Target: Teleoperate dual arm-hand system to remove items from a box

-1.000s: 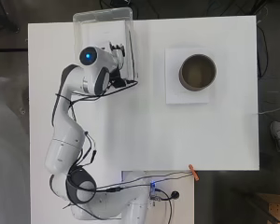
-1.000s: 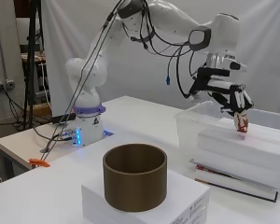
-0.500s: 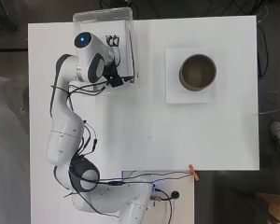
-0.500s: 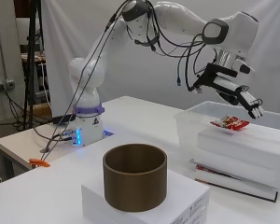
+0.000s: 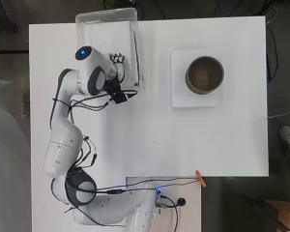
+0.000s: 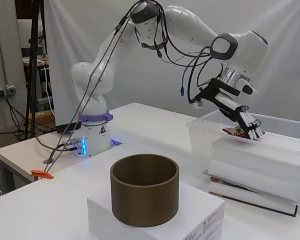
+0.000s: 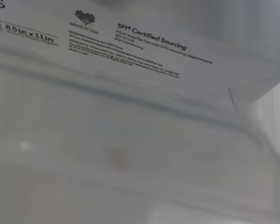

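Dark print runs in several lines across a white paper wrapper, seen in the wrist view through the wall of the clear plastic box. A small heart-shaped mark made of dots stands above the left block of lines; a short size marking sits at the wrapper's far edge. In the side view, tiny print on the white carton under the brown cylinder is too small to read.

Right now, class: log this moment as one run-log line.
hand: open, fingers straight, over clear box | red packet: under fingers, not gripped | brown cylinder: on white block
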You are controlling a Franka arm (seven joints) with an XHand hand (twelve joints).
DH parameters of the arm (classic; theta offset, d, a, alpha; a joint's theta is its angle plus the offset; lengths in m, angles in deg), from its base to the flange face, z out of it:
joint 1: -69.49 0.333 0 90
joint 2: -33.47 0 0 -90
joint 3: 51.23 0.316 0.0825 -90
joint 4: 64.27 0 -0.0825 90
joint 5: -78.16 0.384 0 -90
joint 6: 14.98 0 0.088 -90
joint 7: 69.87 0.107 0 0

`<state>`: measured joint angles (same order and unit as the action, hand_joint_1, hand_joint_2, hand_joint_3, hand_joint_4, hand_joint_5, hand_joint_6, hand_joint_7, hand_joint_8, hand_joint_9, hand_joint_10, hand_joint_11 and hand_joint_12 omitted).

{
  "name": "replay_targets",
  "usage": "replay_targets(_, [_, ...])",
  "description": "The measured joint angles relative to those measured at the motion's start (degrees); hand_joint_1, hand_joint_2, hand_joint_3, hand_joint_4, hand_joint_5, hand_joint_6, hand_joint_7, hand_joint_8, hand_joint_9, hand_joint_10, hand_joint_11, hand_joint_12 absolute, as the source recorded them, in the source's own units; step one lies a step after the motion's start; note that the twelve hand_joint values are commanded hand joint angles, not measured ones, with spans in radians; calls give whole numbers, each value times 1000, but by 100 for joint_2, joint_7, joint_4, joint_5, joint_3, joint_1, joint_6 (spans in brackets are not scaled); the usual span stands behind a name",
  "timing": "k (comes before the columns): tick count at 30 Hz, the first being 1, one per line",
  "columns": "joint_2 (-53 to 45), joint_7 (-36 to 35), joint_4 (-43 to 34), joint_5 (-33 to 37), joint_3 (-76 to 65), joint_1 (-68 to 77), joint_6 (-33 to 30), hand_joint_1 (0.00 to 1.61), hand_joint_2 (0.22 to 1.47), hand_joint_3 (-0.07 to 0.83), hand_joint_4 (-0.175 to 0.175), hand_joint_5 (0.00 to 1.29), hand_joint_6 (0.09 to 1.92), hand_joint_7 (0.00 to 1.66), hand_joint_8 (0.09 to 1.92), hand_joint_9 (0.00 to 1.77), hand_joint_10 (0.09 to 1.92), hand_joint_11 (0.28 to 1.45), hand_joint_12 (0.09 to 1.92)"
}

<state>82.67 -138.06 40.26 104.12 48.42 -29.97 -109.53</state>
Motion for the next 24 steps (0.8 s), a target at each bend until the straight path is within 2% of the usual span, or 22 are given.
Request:
replay_targets(5, [67, 192, 138, -180, -38, 133, -208, 106, 833, 3, 110, 194, 87, 230, 87, 345, 87, 460, 87])
replay_targets(9, [123, 240, 256, -301, -47, 171, -436, 132, 840, 4, 97, 236, 87, 246, 87, 338, 87, 449, 87])
replay_targets(10, [140, 269, 290, -338, -45, 185, -499, 165, 863, 6, 99, 312, 87, 300, 87, 374, 87, 453, 87])
replay_targets(11, [155, 282, 293, -346, -17, 164, -528, 549, 973, 13, 19, 490, 445, 559, 445, 675, 424, 573, 404])
replay_targets(12, [162, 265, 303, -330, 0, 137, -582, 847, 1057, 14, 63, 655, 1045, 835, 1053, 1008, 1029, 800, 965])
replay_targets(13, [162, 221, 363, -271, -29, 154, -696, 1036, 1107, 12, 111, 758, 1456, 1016, 1470, 1230, 1447, 967, 1370])
replay_targets(14, [161, 188, 456, -130, -79, 183, -804, 1141, 1135, 11, 142, 813, 1689, 1112, 1706, 1344, 1685, 1054, 1601])
replay_targets(15, [160, 175, 542, 51, -113, 205, -868, 1195, 1149, 9, 159, 839, 1810, 1158, 1829, 1397, 1808, 1092, 1718])
replay_targets(17, [146, 132, 675, 558, -197, 261, -991, 1230, 1161, 8, 172, 852, 1897, 1179, 1917, 1420, 1897, 1102, 1799])
replay_targets(19, [134, 92, 732, 914, -260, 357, -1068, 1228, 1165, 7, 175, 841, 1916, 1174, 1920, 1412, 1916, 1090, 1811])
replay_targets(24, [83, -10, 649, 1042, -513, 446, -909, 1194, 1170, 7, 175, 846, 1920, 1181, 1920, 1416, 1920, 1098, 1811])
